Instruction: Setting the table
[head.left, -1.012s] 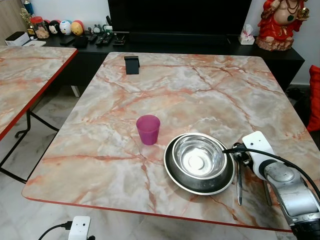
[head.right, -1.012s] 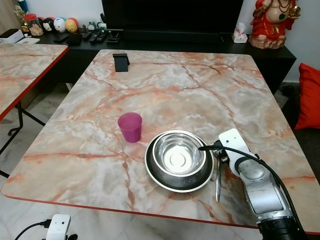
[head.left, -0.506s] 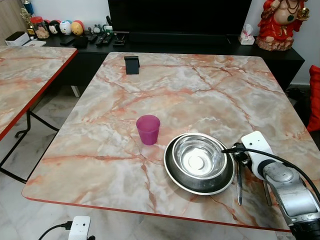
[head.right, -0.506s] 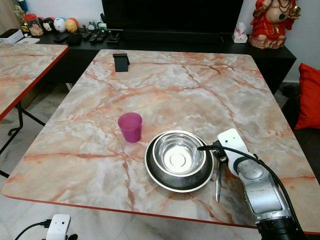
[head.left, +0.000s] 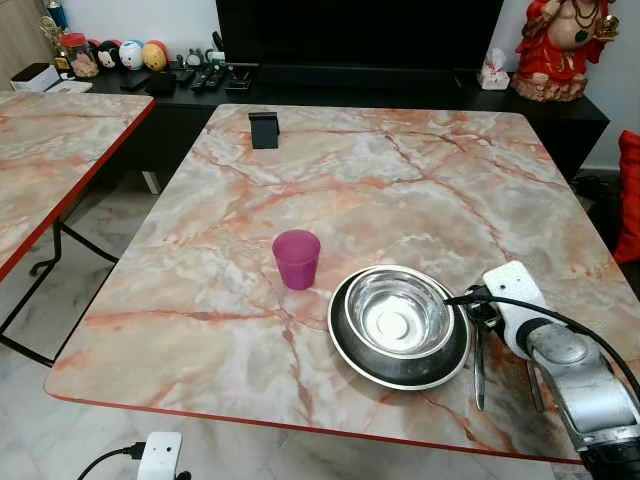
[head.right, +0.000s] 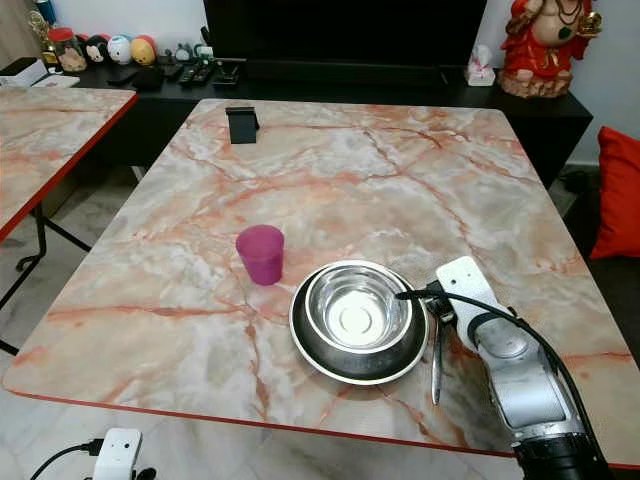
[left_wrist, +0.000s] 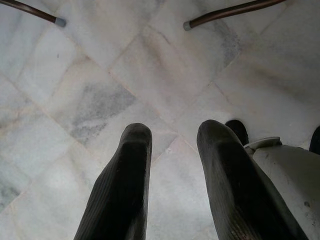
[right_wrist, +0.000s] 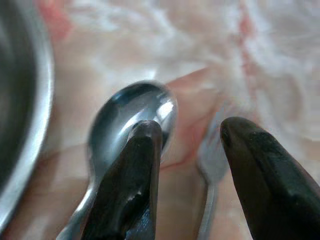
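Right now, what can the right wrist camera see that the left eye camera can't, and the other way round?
The right wrist view shows, close up, the spoon's bowl and the fork's head lying side by side on the marble, with the open right gripper just above them.

The left eye view shows the whole marble table, the purple cup, the steel bowl nested in a steel plate, a small black stand, and the red figurine.

Both show the spoon, the fork, and the plate's rim beside them.
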